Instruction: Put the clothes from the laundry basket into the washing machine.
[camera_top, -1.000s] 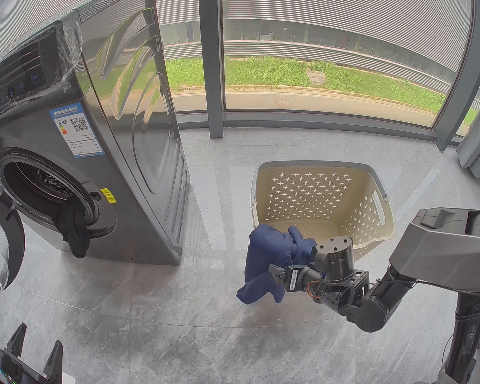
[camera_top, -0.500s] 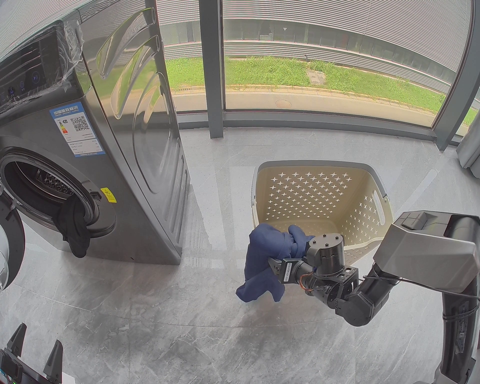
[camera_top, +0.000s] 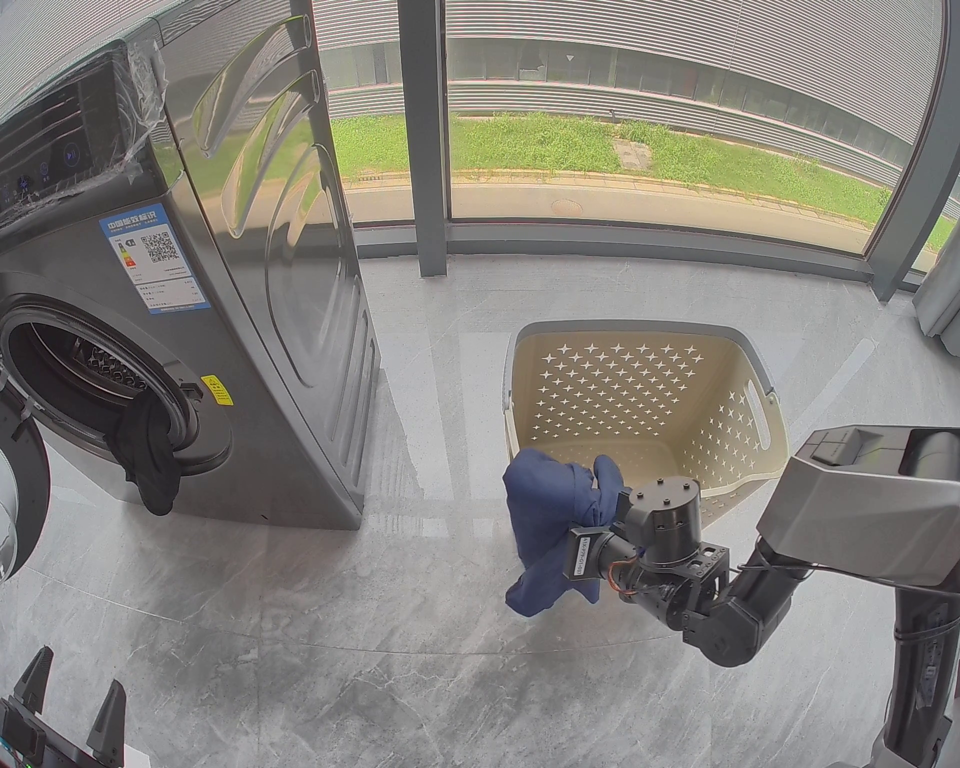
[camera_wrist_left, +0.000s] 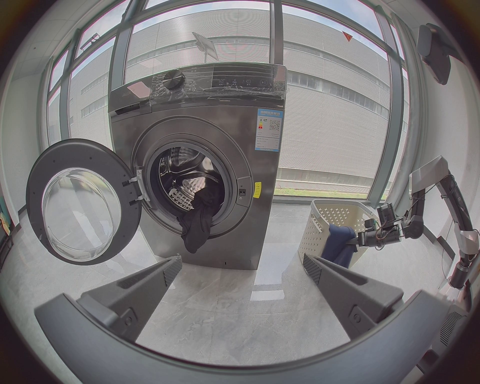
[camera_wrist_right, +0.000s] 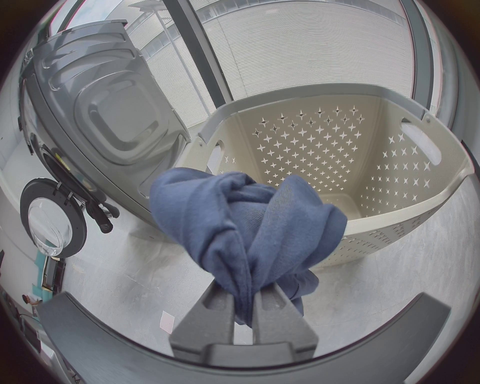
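Clamped tight on a blue garment (camera_top: 548, 525), the right claw (camera_wrist_right: 244, 306) hangs just in front of the laundry basket (camera_top: 640, 329), at its near left corner. Its two fingers (camera_wrist_right: 282, 312) pinch a fold of the cloth between them. The rest bunches above the claw and droops toward the floor (camera_top: 350, 620). The cloth looks to be at the basket's near rim, though I cannot tell if they touch.

Well to the left of the basket stands the washing machine (camera_top: 260, 300), with its round door (camera_wrist_left: 82, 200) swung open. A dark garment (camera_wrist_left: 197, 225) hangs out over the lip of the drum opening.

Far to the basket's near left, the left claw (camera_wrist_left: 240, 261) sits low with its fingers spread wide, gripping nothing.
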